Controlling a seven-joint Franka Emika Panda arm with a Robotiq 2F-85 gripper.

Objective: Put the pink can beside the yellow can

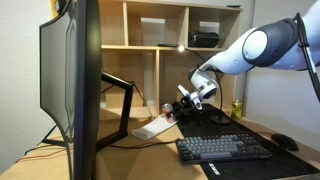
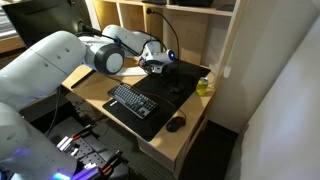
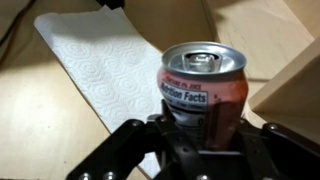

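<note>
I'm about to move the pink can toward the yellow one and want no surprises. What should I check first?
1. Gripper shut on the pink can: ok.
2. Pink can lifted off the desk: cannot tell.
3. Yellow can upright: ok.
4. Cans side by side: not ok, they stand apart.
5. Keyboard out of the way: ok, it lies nearer the desk's front edge.
</note>
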